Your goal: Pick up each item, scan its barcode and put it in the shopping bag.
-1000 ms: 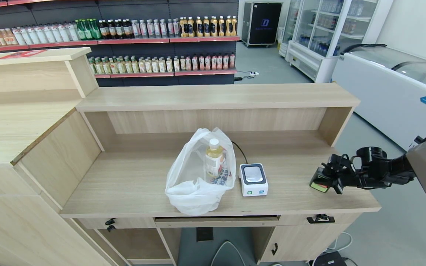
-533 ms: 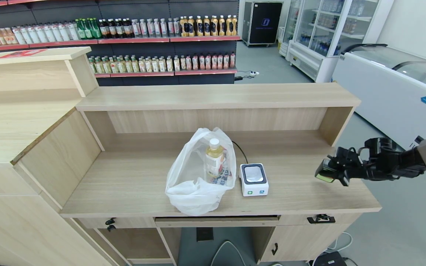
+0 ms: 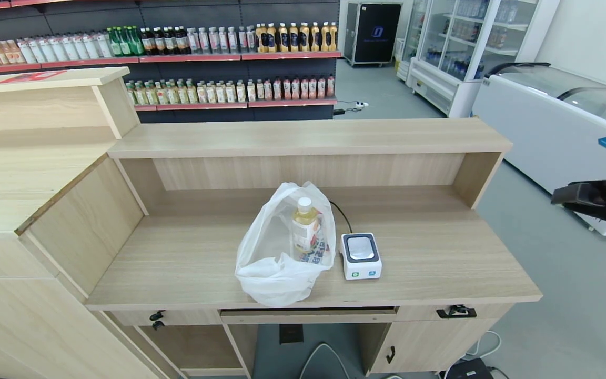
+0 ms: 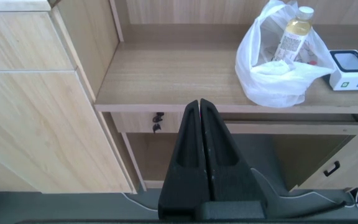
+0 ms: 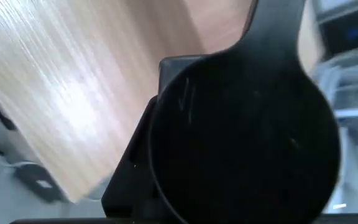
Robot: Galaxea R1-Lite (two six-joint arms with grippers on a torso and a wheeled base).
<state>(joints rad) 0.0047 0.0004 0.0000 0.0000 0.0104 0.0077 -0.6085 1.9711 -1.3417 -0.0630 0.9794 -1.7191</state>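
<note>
At the centre of the head view, a white plastic shopping bag (image 3: 276,258) sits open on a pale wooden table (image 3: 440,252). A bottle (image 3: 304,226) of yellowish drink with a white cap stands upright inside the bag, with some printed packaging beside it. Just to the right of the bag is a small white barcode scanner (image 3: 361,255), its cable running off behind the bag.

One second ago the right arm hung over the right end of the table. Since then it has swung outward, and the right tool (image 3: 566,199) now shows at the far right edge of the frame, off the table and over the grey floor. It is partly open and most likely holding something, but what it is I cannot tell. The bag, bottle and scanner have not moved.

From the left wrist view, the left tool (image 4: 200,102) sits low in front of the table, its two black fingers pressed together with nothing between them.

No loose item lies on the table. Judging by this, the scanning and bagging look finished or nearly so, and the right arm appears to be drawing back.
</note>
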